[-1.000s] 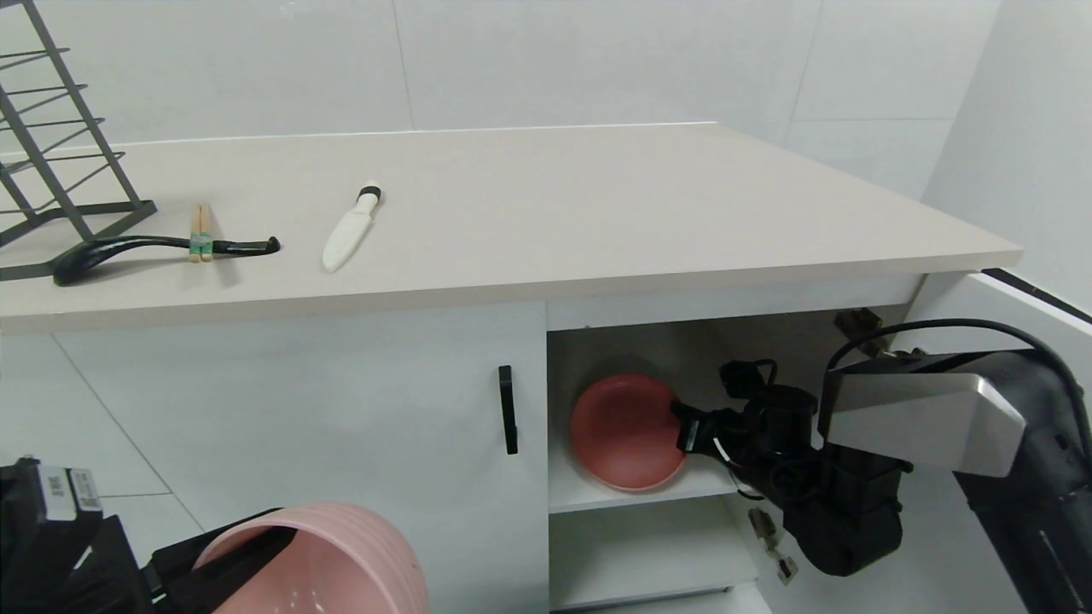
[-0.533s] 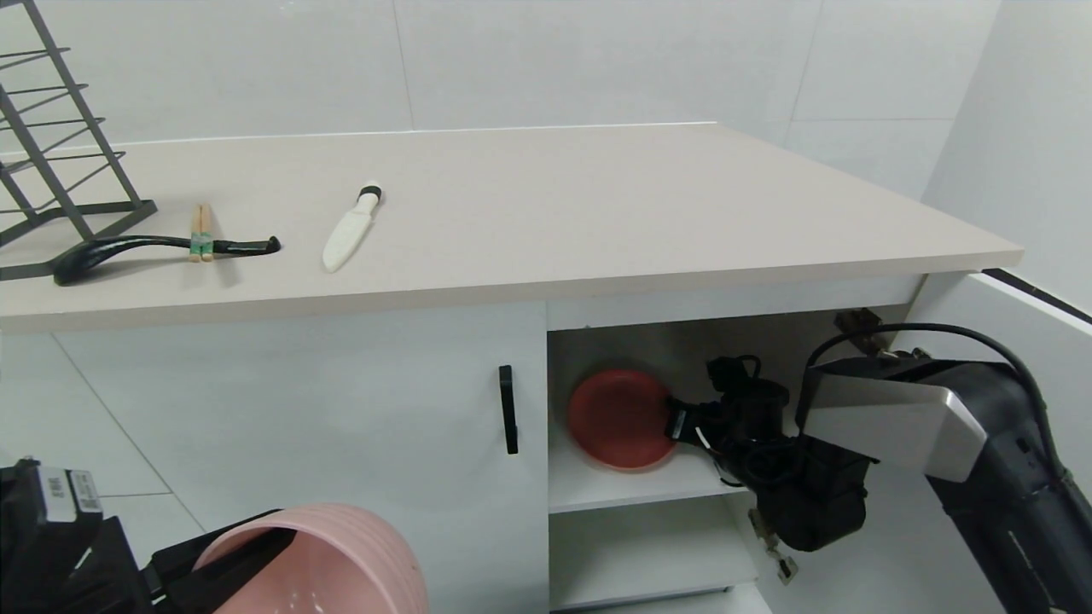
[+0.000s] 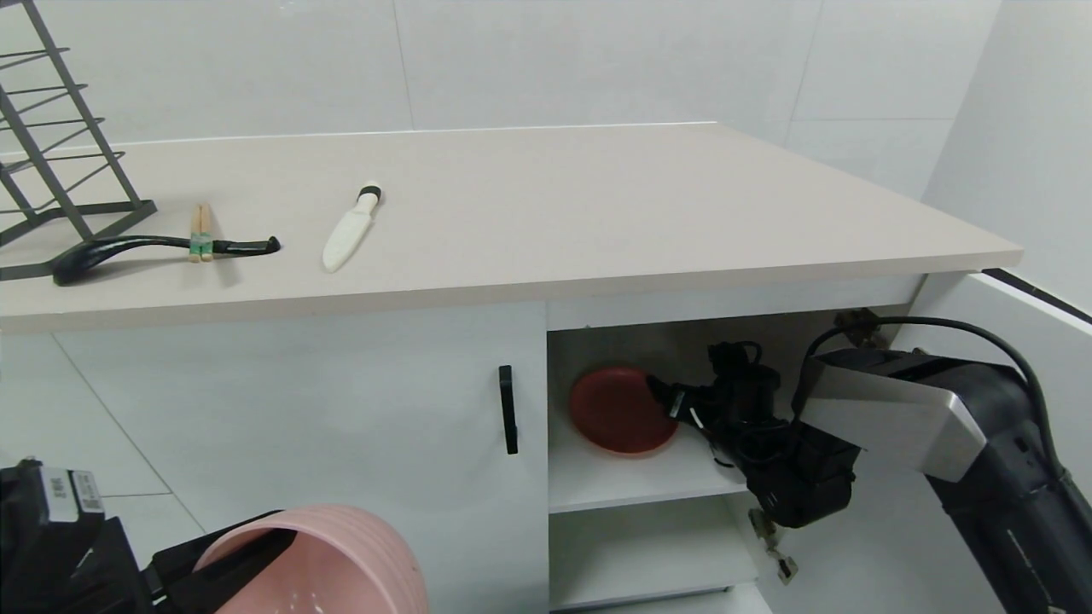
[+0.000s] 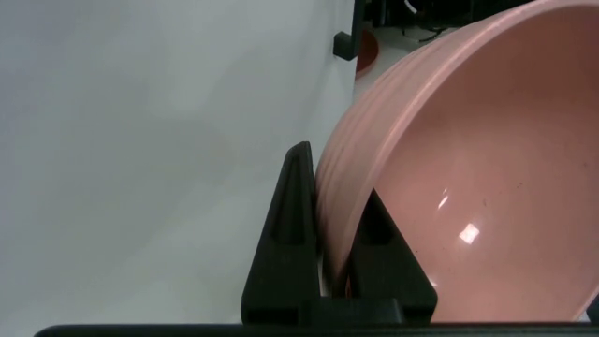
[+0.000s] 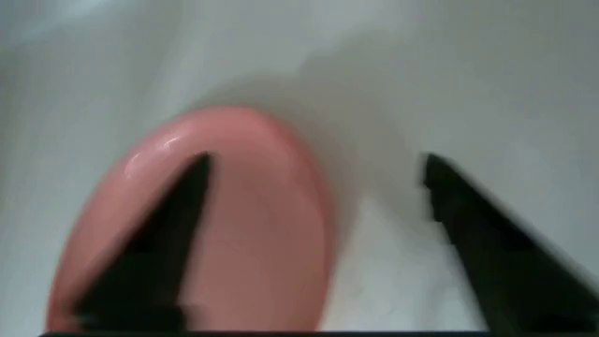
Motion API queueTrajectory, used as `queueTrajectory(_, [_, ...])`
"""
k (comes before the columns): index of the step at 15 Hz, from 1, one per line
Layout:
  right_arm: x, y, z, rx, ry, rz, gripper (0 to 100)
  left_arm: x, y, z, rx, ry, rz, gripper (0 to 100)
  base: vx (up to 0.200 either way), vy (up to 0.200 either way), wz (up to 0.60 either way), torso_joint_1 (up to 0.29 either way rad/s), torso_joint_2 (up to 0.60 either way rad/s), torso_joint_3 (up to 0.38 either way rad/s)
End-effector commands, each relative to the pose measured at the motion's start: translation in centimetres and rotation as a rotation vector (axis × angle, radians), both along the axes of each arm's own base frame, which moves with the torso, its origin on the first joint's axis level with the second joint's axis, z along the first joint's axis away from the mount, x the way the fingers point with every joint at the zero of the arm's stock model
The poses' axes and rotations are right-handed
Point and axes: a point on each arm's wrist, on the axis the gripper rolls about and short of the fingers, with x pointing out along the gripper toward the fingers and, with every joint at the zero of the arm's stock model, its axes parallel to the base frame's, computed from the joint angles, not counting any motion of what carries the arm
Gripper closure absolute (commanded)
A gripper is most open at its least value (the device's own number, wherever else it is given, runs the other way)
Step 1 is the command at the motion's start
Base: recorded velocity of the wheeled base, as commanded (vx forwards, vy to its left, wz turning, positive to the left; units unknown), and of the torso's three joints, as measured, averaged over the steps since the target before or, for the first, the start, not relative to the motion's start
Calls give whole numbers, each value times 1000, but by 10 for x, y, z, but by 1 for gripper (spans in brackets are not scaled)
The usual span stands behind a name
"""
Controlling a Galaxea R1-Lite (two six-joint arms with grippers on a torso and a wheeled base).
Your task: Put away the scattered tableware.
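Observation:
A red plate [image 3: 618, 409] lies on the upper shelf [image 3: 631, 482] inside the open cabinet. My right gripper [image 3: 662, 394] is in the cabinet at the plate's right edge. In the right wrist view this gripper [image 5: 316, 161] is open, one finger [image 5: 150, 253] over the red plate [image 5: 253, 234], the other finger [image 5: 496, 253] beside it above the bare shelf. Low at the left, my left gripper [image 3: 226, 563] holds a pink ribbed bowl [image 3: 341, 563]. The left gripper [image 4: 337, 248] is shut on the rim of the pink bowl [image 4: 468, 187].
On the counter [image 3: 597, 196] lie a white knife [image 3: 350, 228], wooden chopsticks [image 3: 200, 232] and a black ladle [image 3: 128, 249], beside a wire dish rack [image 3: 51, 162]. The left cabinet door with its black handle [image 3: 507, 409] is closed. A lower shelf [image 3: 640, 554] sits below.
My right arm went deeper into the cabinet. The red plate moved back with it and now lies flatter on the shelf. The left arm and bowl have not moved.

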Motion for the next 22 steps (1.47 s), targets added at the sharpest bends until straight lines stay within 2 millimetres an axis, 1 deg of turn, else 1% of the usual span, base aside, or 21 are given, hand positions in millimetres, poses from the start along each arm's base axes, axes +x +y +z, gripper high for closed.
queueTrajectory(1, [2,-8,8,0,-30,-30,0,0,0,-1,2,7,-1,100,0,0,0,0,0,0])
queueTrajectory(2, [-16,-18,28,-63,-90,-24,0,-2,-2,-5,9,25,-23,100,0,0,0,0,0,0])
queueTrajectory(3, [-41,-21,39,-119,-101,5,0,-4,-2,-9,16,43,-35,100,0,0,0,0,0,0])
queueTrajectory(4, [-74,-21,49,-199,-84,59,0,-4,-2,-8,17,39,-34,100,0,0,0,0,0,0])
queueTrajectory(5, [-103,-18,67,-231,-66,108,0,-5,-2,-6,15,27,-41,100,0,0,0,0,0,0])
queueTrajectory(7, [-156,-13,111,-217,-104,192,0,-1,-9,-3,84,-16,-109,100,0,0,0,0,0,0])
queueTrajectory(8, [-175,-9,126,-205,-134,234,0,0,-12,-3,120,-29,-140,100,0,0,0,0,0,0])
queueTrajectory(9, [-207,-9,136,-209,-122,302,0,3,-19,-2,161,-37,-209,100,0,0,0,0,0,0])
queueTrajectory(10, [-230,-11,137,-228,-82,362,0,5,-29,0,180,-29,-277,100,0,0,0,0,0,0])
queueTrajectory(11, [-244,-11,139,-239,-61,403,0,7,-40,6,178,-37,-338,100,0,0,0,0,0,0])
queueTrajectory(13, [-248,-14,145,-233,-73,401,0,12,-56,13,179,-46,-401,100,0,0,0,0,0,0])
queueTrajectory(14, [-249,-20,149,-227,-84,377,0,18,-67,10,201,-18,-425,100,0,0,0,0,0,0])
queueTrajectory(15, [-249,-21,151,-227,-89,372,0,21,-70,8,212,-1,-428,100,0,0,0,0,0,0])
queueTrajectory(16, [-250,-24,154,-222,-97,360,0,28,-80,-2,256,34,-445,100,0,0,0,0,0,0])
queueTrajectory(17, [-248,-26,154,-225,-96,347,0,31,-85,-5,281,38,-444,100,0,0,0,0,0,0])
queueTrajectory(18, [-246,-29,154,-226,-95,324,0,37,-94,-11,328,57,-418,100,0,0,0,0,0,0])
queueTrajectory(19, [-244,-33,154,-231,-91,286,0,41,-105,-19,388,72,-374,100,0,0,0,0,0,0])
queueTrajectory(20, [-243,-34,154,-233,-89,277,0,47,-117,-21,417,61,-340,100,0,0,0,0,0,0])
queueTrajectory(21, [-243,-34,154,-232,-90,277,0,50,-129,-21,420,37,-335,100,0,0,0,0,0,0])
queueTrajectory(22, [-243,-35,154,-230,-94,275,0,51,-146,-22,416,1,-344,100,0,0,0,0,0,0])
